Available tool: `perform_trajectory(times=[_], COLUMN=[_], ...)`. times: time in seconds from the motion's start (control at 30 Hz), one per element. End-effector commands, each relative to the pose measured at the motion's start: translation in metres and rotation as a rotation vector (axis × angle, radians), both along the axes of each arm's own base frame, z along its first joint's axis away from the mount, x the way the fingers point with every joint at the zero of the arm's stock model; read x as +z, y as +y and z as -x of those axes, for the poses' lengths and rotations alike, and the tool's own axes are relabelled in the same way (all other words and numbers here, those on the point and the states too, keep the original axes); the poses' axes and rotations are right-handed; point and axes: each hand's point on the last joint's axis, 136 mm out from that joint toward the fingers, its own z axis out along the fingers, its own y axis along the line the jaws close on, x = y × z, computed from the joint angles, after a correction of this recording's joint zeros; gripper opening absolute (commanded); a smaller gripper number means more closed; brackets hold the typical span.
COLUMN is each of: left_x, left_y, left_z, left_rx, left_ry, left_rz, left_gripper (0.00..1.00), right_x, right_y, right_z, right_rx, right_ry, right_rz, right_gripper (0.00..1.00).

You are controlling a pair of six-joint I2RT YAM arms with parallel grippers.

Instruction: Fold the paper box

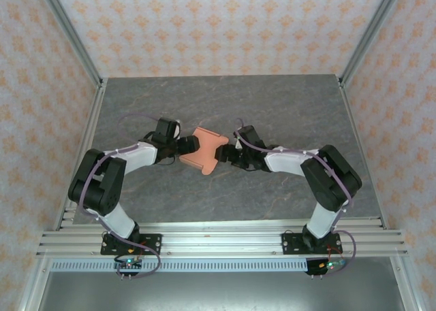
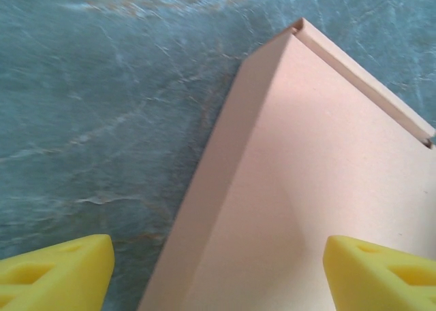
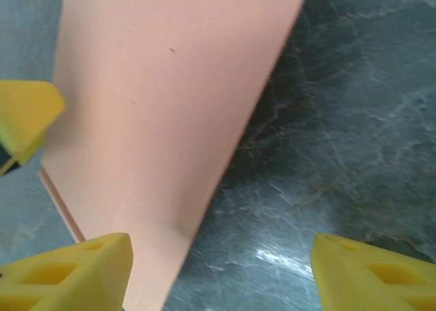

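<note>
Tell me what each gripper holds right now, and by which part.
Nothing is gripped. The left gripper and the right gripper both stand open, fingers spread, at opposite ends of the paper box.

The bench [image 1: 286, 107] is a dark grey slab with pale, marble-like veining, bordered by aluminium rails [image 1: 225, 241] at its near edge and along both sides. Near its middle sits the paper box [image 1: 203, 151], salmon-orange card with two opposite side flaps creased upward. In the wrist views its lower edge meets the stone surface.
</note>
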Motion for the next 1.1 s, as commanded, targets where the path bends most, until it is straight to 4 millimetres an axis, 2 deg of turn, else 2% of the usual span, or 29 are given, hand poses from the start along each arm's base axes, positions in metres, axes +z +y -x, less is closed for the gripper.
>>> perform_trajectory(times=[0.0,0.13,0.3,0.47,0.63,0.83,0.93,1.07], left_x=[0.013,0.012,0.005,0.004,0.01,0.005,0.007,0.009], left_y=[-0.021,-0.036,-0.064,-0.058,-0.05,-0.041,-0.041,-0.042], left_z=[-0.005,-0.001,0.008,0.007,0.005,0.003,0.001,0.0], left_rx=[-0.047,-0.056,-0.111,-0.094,-0.089,-0.067,-0.062,-0.061], left_ry=[-0.016,0.0,0.041,0.031,0.017,0.031,0.027,0.028], left_rz=[0.125,0.22,0.315,0.258,0.21,0.207,0.228,0.247], left_gripper=[0.76,0.74,0.74,0.78,0.79,0.75,0.73,0.64], right_x=[0.013,0.012,0.011,0.006,0.01,0.01,0.005,0.003], right_y=[0.001,-0.02,-0.042,-0.057,-0.051,-0.042,-0.04,-0.036], right_z=[-0.014,-0.019,-0.014,-0.013,-0.014,-0.02,-0.023,-0.025], right_rx=[-0.027,-0.056,-0.067,-0.087,-0.072,-0.063,-0.063,-0.062], right_ry=[-0.023,0.002,0.012,0.018,0.015,0.015,0.024,0.029], right_rz=[-0.079,-0.113,-0.106,-0.101,-0.15,-0.202,-0.211,-0.233], right_gripper=[0.68,0.64,0.63,0.63,0.59,0.5,0.45,0.38])
